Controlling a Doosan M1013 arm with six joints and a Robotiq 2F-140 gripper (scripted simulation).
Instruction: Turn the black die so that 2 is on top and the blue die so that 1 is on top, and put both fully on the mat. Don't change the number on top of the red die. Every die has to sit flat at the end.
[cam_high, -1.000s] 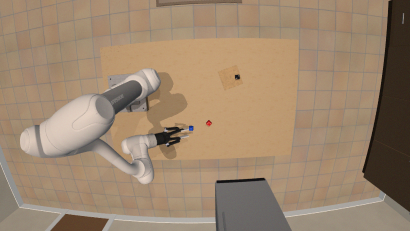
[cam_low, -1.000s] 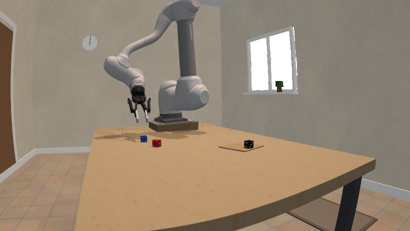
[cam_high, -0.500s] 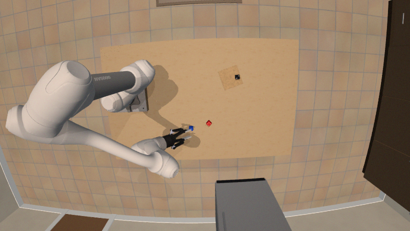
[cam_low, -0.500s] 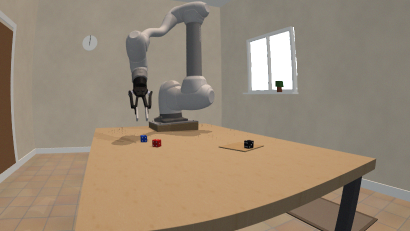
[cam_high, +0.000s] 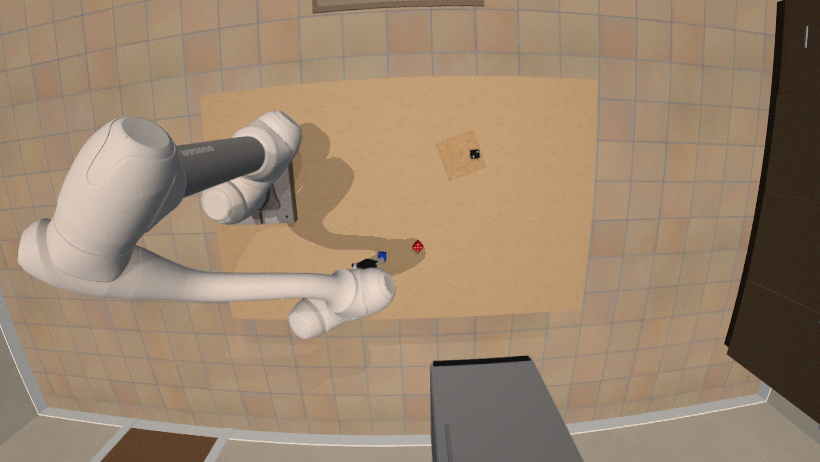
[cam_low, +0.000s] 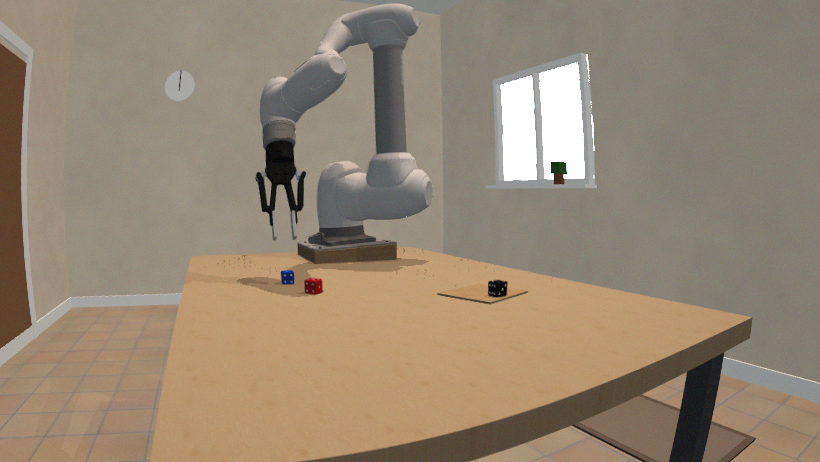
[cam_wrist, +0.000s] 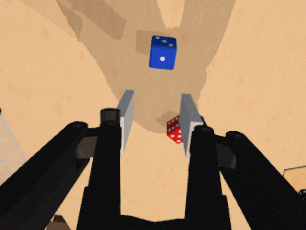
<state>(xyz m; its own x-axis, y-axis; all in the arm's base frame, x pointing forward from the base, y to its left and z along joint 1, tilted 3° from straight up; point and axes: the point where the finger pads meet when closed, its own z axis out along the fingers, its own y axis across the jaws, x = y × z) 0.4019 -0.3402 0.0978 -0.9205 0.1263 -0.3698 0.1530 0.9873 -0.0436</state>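
One die, the black die (cam_high: 474, 153) (cam_low: 497, 288) (cam_wrist: 303, 193), sits near the right edge of the mat (cam_high: 450, 157) (cam_low: 464, 293) (cam_wrist: 296, 180). Blue die (cam_high: 382, 255) (cam_low: 287, 277) (cam_wrist: 162, 58) still needs placing; pincer (cam_high: 372, 263) (cam_low: 284, 237) (cam_wrist: 157, 106) partly spread, empty.

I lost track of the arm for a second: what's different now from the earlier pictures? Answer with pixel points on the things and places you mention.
In the top view, the arm's (cam_high: 229, 285) (cam_low: 389, 97) wrist end has swung right and up the picture, and the gripper (cam_high: 383, 264) (cam_low: 284, 237) (cam_wrist: 157, 106) has tipped to point more steeply down. Nothing was grasped or released. The blue die (cam_high: 382, 255) (cam_low: 287, 277) (cam_wrist: 163, 54), red die (cam_high: 417, 246) (cam_low: 313, 286) (cam_wrist: 174, 130) and black die (cam_high: 474, 153) (cam_low: 497, 288) (cam_wrist: 303, 193) stayed put.
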